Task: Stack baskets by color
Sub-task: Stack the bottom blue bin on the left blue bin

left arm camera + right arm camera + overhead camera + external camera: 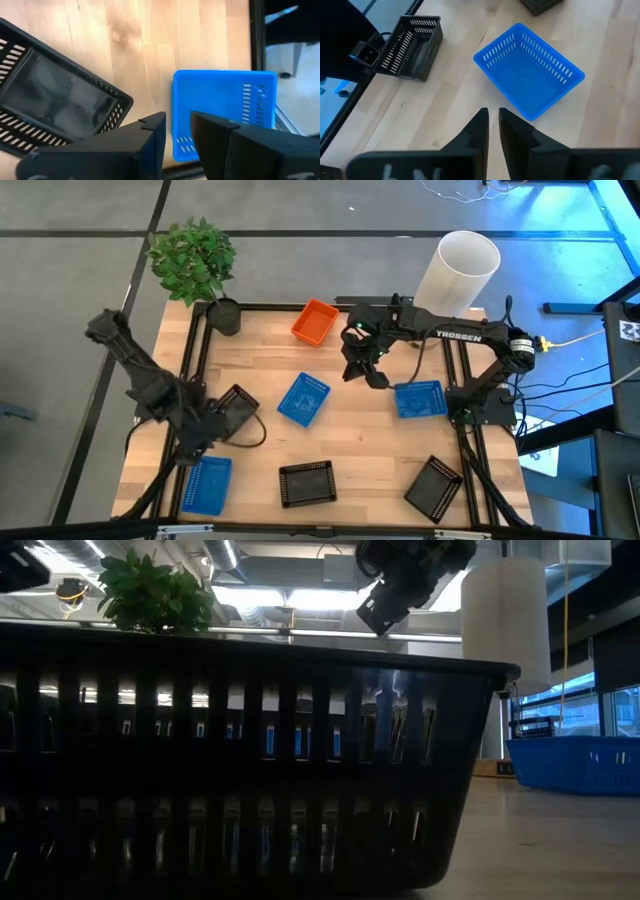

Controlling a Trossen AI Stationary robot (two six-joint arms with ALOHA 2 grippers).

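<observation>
Seven baskets show on the wooden table in the high view. An orange one (315, 321) is at the far middle. Blue ones sit at the centre (303, 399), at the right (420, 399) and at the near left (208, 484). Black ones are at the near middle (307, 483), the near right (434, 488) and the left (238, 405). My left gripper (177, 132) hangs open over the left side, between the left black basket (55, 105) and the near-left blue basket (225, 105), touching neither. My right gripper (492, 117) hovers high between the centre and right blue baskets, its fingers a slim gap apart and empty.
A potted plant (195, 265) stands at the far left corner and a tall white cylinder (458, 272) at the far right. A dark metal frame (190, 370) borders the table. In the low view the near black basket (240, 770) fills most of the picture.
</observation>
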